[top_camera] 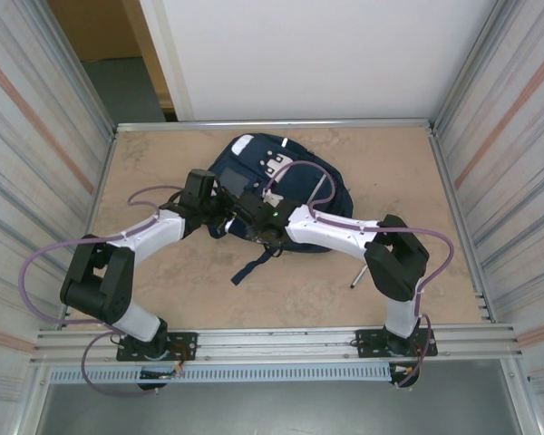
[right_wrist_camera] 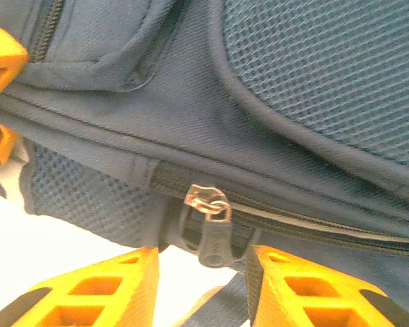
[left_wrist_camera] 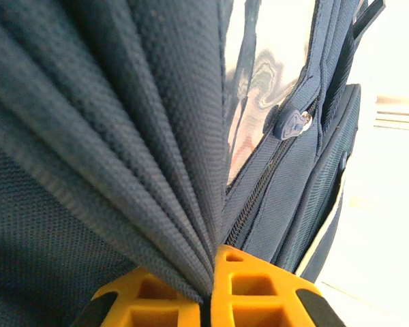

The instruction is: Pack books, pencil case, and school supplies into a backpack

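Note:
The navy backpack (top_camera: 254, 163) lies flat in the middle of the table, pale patches at its far end. My left gripper (left_wrist_camera: 208, 294) is shut on a bunched fold of the backpack's (left_wrist_camera: 123, 136) fabric; in the top view the left gripper (top_camera: 216, 216) sits over the left part of the bag. My right gripper (right_wrist_camera: 204, 272) is open, its orange fingers (right_wrist_camera: 307, 286) on either side of a dark zip pull (right_wrist_camera: 215, 240) that hangs from a metal slider (right_wrist_camera: 207, 199) on the backpack (right_wrist_camera: 313, 82). Right gripper (top_camera: 238, 213) is close beside the left one. The books and pencil case are out of view.
A thin pen-like thing (top_camera: 357, 274) lies on the table by the right arm's elbow. A loose strap (top_camera: 254, 263) trails from the bag toward the near edge. Ribbed metal walls (top_camera: 36, 163) close in both sides. Another zip pull (left_wrist_camera: 292, 124) shows on the bag.

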`<action>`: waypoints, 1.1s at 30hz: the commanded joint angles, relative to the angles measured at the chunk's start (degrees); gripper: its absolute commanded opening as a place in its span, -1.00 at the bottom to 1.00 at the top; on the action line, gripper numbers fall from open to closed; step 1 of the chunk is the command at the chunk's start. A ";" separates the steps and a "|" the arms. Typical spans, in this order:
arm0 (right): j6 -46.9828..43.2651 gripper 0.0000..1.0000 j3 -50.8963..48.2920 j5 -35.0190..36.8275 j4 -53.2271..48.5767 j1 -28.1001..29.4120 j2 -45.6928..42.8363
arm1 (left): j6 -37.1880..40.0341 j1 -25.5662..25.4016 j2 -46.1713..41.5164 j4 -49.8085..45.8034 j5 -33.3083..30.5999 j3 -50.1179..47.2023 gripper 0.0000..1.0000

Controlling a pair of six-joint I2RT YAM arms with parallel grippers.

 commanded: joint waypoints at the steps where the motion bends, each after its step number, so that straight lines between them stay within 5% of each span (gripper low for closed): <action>1: -3.24 -0.17 -0.17 0.44 2.29 0.36 -0.86 | 0.95 0.13 -2.86 0.90 2.39 0.23 -1.00; 6: -3.81 -0.13 2.40 10.54 -2.64 2.14 1.88 | 1.26 0.09 -2.78 0.63 2.58 0.45 -1.00; 13: -1.88 -0.18 0.65 8.56 -1.08 1.42 4.14 | 1.27 0.09 -2.73 0.52 2.67 0.66 -1.00; 21: -11.85 -0.49 -2.27 6.21 4.58 0.40 0.97 | 1.45 0.18 -2.67 0.34 2.69 0.83 -1.00; 33: -17.37 -0.71 -6.93 6.36 5.48 -1.43 -3.76 | 1.52 0.26 -2.03 0.58 3.19 0.72 -1.00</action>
